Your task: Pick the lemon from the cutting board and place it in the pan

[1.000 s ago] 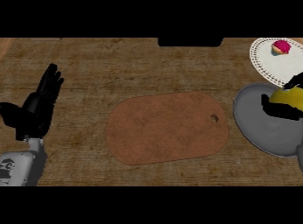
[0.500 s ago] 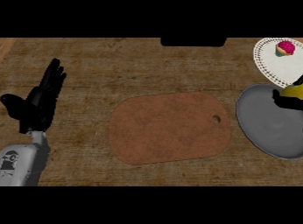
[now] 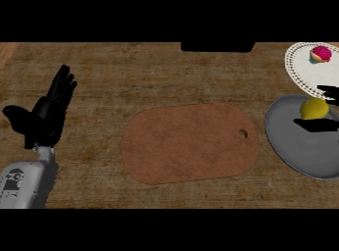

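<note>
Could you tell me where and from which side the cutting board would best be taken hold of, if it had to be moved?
The cutting board lies flat on the counter, so only its rim offers a hold. Probably best is the right edge, by the small hole: fingers over the top, thumb under the rim. The right hand is nearest and has let go of the lemon in the pan; the open left hand could take the left edge.

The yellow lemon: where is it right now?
In the head view, the yellow lemon sits at far right, beside the right hand's open fingers, in the grey pan.
</note>
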